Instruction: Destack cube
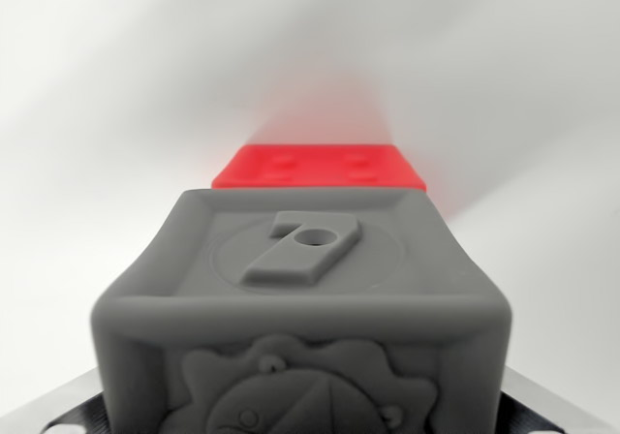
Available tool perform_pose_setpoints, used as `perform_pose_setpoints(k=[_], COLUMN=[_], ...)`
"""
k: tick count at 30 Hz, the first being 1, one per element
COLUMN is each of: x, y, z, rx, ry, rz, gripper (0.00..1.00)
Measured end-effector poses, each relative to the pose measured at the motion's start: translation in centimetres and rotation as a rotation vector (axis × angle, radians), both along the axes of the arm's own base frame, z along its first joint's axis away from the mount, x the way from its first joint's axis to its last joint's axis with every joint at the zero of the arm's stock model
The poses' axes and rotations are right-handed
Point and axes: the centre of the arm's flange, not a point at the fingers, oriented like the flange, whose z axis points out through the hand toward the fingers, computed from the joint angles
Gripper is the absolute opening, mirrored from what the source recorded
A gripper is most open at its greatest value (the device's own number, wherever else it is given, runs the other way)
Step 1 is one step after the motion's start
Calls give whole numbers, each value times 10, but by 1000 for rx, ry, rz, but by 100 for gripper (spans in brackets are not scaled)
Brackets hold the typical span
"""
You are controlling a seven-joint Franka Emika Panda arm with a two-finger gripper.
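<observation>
wrist view | grey cube (300,308) fills lower centre of frame, raised numeral on its top face, embossed figure on its near face | red cube (320,167) just behind it at centre, apparently touching, only its top showing | pale counter (87,114) around both | fingers: metal parts at lower corners; open or closed cannot be told

Single wrist view only. The scene is viewed from very close, angled slightly downward and forward over the grey cube (300,308), which fills the lower frame. The red cube (320,168) is seen just beyond it, against a blurred white surface (97,114).
</observation>
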Motion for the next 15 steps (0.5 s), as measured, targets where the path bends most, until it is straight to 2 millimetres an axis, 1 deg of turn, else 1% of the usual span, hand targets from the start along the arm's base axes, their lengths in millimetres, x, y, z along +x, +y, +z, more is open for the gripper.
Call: perform_pose_setpoints(k=[15], x=[0], y=[0], z=[24], rx=[-2], ry=[-1], rz=[1], gripper=[0])
